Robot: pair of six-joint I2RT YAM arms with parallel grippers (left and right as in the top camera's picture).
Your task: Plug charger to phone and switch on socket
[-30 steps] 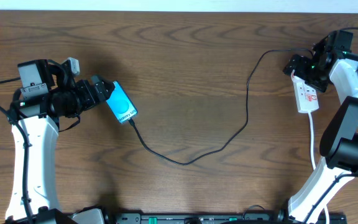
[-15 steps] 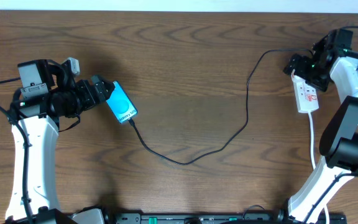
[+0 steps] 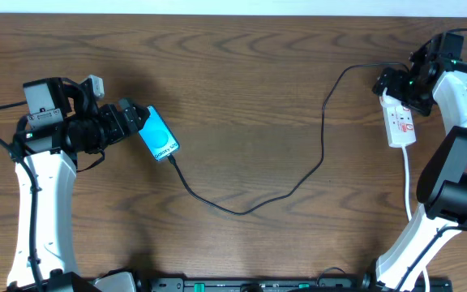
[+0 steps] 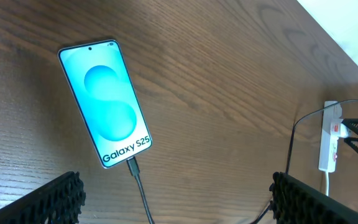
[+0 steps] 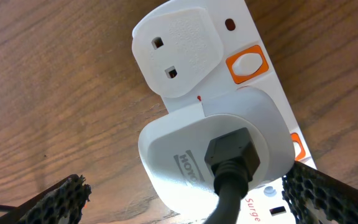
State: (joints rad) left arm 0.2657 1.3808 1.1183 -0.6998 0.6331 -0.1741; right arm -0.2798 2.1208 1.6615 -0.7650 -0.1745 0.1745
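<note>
Dark wooden table (image 3: 242, 65), two arms, contents as follows. My left pincer (image 3: 134, 116): jaws wide apart, holding nothing. The phone (image 4: 107, 118) lies flat on the wood just ahead of it, screen lit blue. Black cable (image 3: 323, 138): tip seated in the phone's bottom edge, then looping across to the right. My right pincer (image 3: 394, 89): likewise spread and empty, above the white power strip (image 5: 185, 43), where a white adapter (image 5: 185, 155) carries the cable beside an orange switch (image 5: 246, 64).

The left arm (image 3: 37, 195) and right arm (image 3: 463, 96) have white links, black joints, and black honeycomb-textured claw pads (image 4: 48, 202).
</note>
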